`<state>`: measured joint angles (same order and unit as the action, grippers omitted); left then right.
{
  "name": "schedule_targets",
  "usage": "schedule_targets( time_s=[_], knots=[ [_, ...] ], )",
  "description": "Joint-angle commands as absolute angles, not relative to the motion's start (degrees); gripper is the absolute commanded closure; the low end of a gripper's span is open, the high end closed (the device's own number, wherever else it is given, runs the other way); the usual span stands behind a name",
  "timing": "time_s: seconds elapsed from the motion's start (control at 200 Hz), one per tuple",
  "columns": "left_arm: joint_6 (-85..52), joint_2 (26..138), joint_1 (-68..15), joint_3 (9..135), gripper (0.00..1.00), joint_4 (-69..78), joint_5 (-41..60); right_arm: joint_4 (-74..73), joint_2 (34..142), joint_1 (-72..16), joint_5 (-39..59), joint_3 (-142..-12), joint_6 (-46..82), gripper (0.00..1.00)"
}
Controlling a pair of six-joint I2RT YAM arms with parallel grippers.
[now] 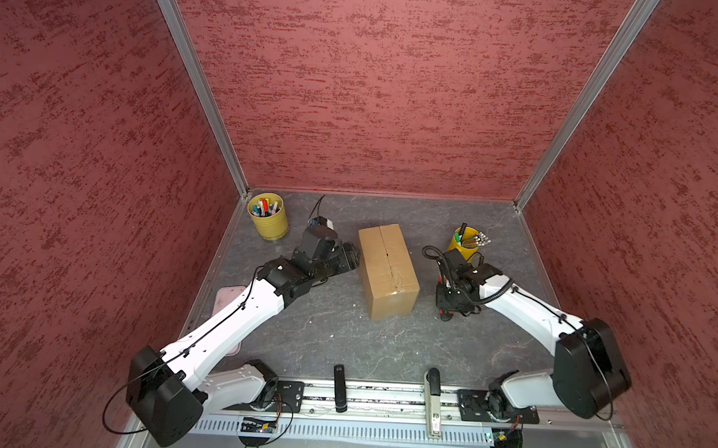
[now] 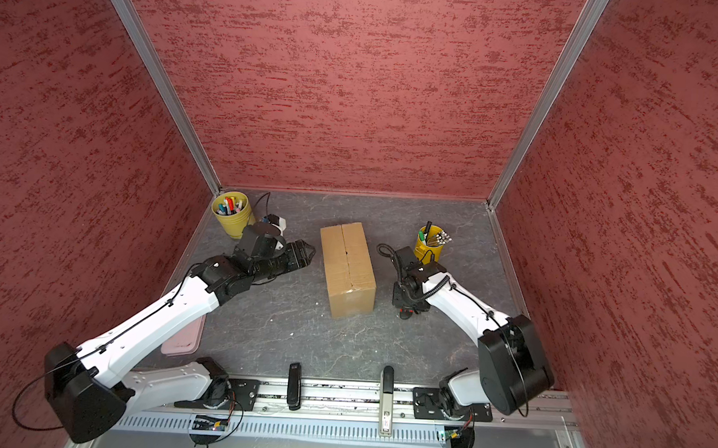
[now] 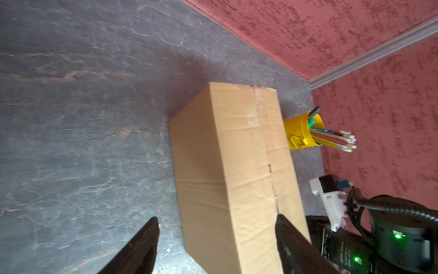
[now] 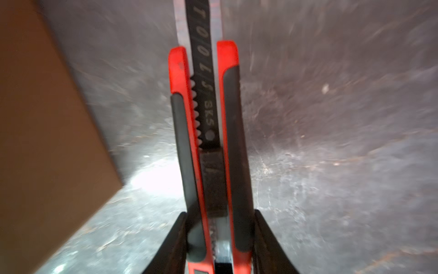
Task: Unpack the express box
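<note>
Judging by the flat flaps, unpacking has hardly started. Nearest, the right gripper (image 4: 220, 213) is clamped on a red knife (image 4: 180, 71), low over the table (image 1: 344, 336) just right of the box (image 1: 386, 268). The box sits mid-table, its seam closed and nothing taken out. At its left side the left gripper (image 3: 216, 217) stands wide and empty, close beside it. Slitting the seam, lifting the flaps and emptying are all left to do. Farthest, a pen cup (image 1: 268, 219) stands in the far left corner.

The express box (image 1: 388, 272) is matt brown cardboard, lightly creased. The counter (image 1: 335, 336) looks like matt grey veined stone; the walls (image 1: 375, 88) are rough red. The utility knife (image 4: 203, 118) pairs smooth red plastic with matt black grip strips.
</note>
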<state>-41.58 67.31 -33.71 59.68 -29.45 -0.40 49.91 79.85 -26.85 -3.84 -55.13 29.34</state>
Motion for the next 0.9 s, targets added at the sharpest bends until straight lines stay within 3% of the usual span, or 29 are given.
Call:
schedule_targets(
  time_s=[0.0, 0.351, 0.892],
  knots=[
    [-40.21, 69.93, -33.53, 61.57, 0.2, -27.35, 4.36, 57.78, 76.55, -26.98, -6.92, -60.79, 27.58, 0.87],
    [-39.35, 83.05, -37.24, 71.29, 0.15, -18.59, 12.91, 63.95, 73.69, -26.98, -5.64, -71.96, 20.78, 0.89],
    [-43.42, 98.87, -44.91, 81.89, 0.18, -5.3, 19.07, 63.04, 73.99, -27.9, 3.36, -81.17, 18.79, 0.9]
  ],
)
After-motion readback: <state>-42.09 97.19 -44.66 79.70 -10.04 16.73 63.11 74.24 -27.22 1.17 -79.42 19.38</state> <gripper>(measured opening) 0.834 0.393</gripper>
